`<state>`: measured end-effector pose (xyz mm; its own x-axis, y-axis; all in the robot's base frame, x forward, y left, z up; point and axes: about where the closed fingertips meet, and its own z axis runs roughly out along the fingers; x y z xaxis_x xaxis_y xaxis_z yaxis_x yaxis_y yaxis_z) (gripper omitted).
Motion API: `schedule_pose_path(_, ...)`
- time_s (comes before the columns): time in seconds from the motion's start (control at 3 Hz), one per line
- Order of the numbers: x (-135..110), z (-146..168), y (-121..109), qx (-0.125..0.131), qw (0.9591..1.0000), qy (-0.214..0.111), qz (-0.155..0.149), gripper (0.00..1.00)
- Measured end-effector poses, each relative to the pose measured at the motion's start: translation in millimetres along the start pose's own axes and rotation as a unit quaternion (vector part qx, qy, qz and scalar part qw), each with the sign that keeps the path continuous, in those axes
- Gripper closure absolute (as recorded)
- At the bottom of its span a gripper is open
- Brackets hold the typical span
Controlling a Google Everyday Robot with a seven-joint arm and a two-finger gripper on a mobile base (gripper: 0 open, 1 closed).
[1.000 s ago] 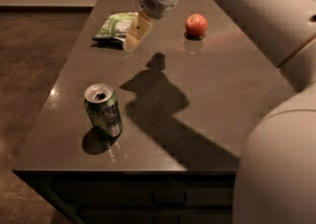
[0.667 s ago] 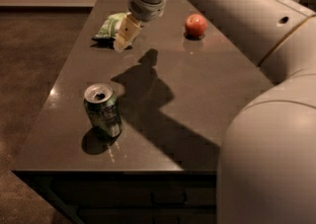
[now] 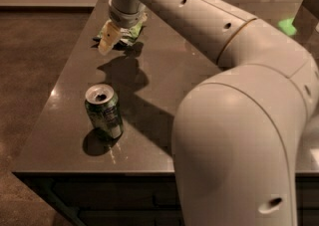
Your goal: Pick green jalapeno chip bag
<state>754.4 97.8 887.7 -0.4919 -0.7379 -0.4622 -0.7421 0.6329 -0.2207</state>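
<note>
The green jalapeno chip bag (image 3: 130,32) lies flat at the far left of the dark table (image 3: 70,120), mostly covered by my arm's wrist. My gripper (image 3: 109,39) hangs right over the bag's left part, its pale fingertips pointing down at the near-left edge of the bag. A green soda can (image 3: 103,110), opened on top, stands upright at the near left of the table, well apart from the bag.
My large white arm (image 3: 234,120) fills the right half of the view and hides the table's right side. The table's left edge drops to a brown carpeted floor (image 3: 30,70). A green glow (image 3: 286,25) shows at the far right.
The arm has swung left and my gripper has moved from beside the bag to over it. The red apple seen earlier is now hidden behind the arm. The can has not moved.
</note>
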Motion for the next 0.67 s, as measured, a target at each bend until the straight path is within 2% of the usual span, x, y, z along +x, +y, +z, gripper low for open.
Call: schedule_pose_path(0.67,-22.0,43.9,-9.2,0.007,1.0000,0.005,0.002,0.00)
